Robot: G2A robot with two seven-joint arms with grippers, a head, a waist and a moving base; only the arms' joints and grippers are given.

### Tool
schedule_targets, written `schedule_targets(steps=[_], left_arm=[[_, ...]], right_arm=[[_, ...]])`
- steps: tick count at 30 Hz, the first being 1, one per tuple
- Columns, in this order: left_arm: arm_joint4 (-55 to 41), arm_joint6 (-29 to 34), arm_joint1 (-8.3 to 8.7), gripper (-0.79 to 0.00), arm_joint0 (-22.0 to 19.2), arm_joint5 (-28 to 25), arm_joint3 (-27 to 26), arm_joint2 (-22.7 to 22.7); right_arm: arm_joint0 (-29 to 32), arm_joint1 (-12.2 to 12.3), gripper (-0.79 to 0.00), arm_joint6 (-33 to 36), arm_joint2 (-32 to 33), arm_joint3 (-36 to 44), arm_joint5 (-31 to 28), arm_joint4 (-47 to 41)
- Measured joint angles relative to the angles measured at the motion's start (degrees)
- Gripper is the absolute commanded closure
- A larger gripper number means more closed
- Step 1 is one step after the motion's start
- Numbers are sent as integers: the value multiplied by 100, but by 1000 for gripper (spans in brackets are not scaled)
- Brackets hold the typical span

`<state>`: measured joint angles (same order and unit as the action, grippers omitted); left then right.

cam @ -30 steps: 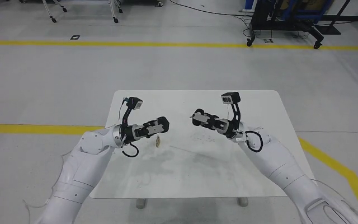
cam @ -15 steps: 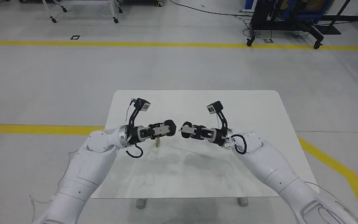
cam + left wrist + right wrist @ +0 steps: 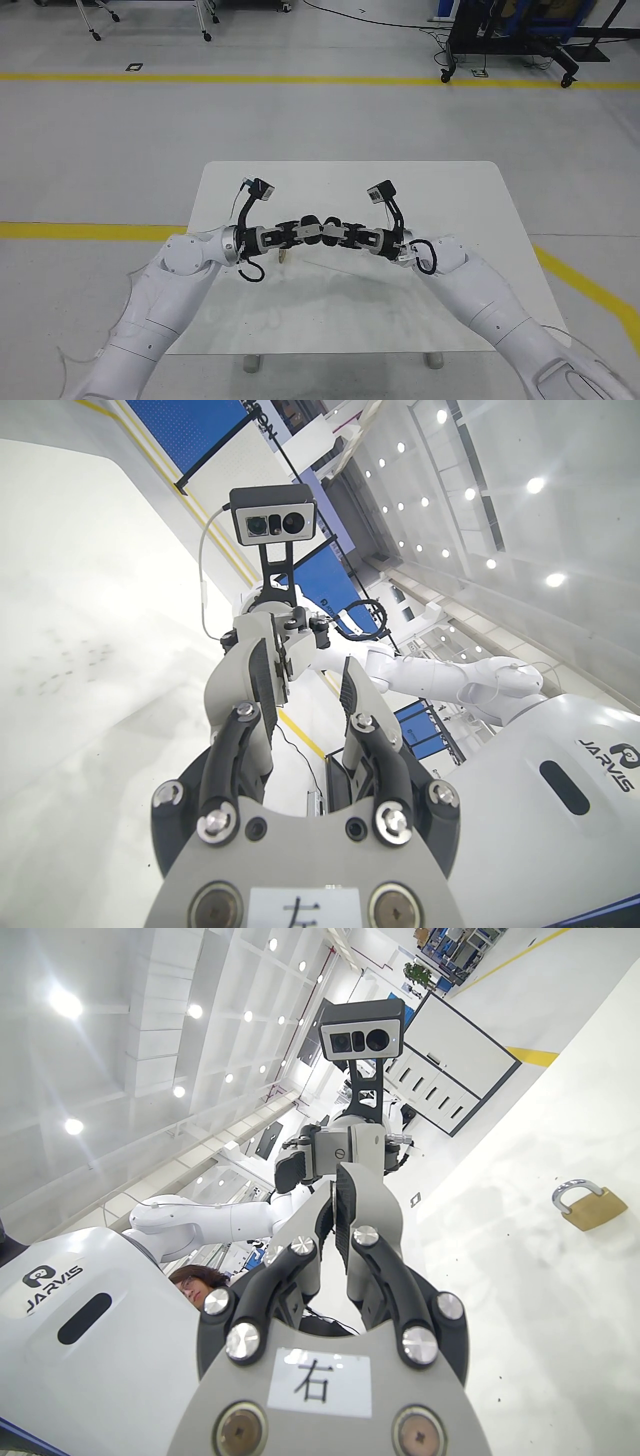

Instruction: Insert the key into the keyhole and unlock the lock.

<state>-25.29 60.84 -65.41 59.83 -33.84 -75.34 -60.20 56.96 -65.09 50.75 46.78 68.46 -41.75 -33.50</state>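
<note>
The two arms are meeting above the middle of the white table (image 3: 450, 200), their grippers pointing tip to tip. The left gripper (image 3: 307, 680) is holding its fingers spread, with nothing between the dark ribbed pads (image 3: 262, 680). The right gripper (image 3: 336, 1180) is facing it just beyond those fingertips, so close that I cannot tell whether the two are touching. The right gripper's fingers are pressing together on the key (image 3: 333, 1200), which is showing as a thin silver edge between the pads.

The brass padlock (image 3: 590, 1203) is lying flat on the tabletop with its silver shackle seated in the body. In the top view it is sitting just near and left of where the grippers meet, below the left arm, and neither gripper is touching it. The key is being held in the air, apart from the padlock.
</note>
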Motion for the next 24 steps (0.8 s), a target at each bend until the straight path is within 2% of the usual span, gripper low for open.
schedule_targets(steps=[6,10,17,24], left_arm=[[120,-93,-5,-129,-9,33,-4,15],[165,-145,-4,-102,1,35,-13,5],[296,-214,-2,-9,-5,101,-27,9],[403,-285,-7,0,-22,189,-36,34]], right_arm=[[24,-30,0,20,72,-52,-35,-21],[42,-41,0,41,130,-73,-47,-12],[73,-69,0,49,200,-80,-21,57],[90,-104,0,41,233,-75,14,141]])
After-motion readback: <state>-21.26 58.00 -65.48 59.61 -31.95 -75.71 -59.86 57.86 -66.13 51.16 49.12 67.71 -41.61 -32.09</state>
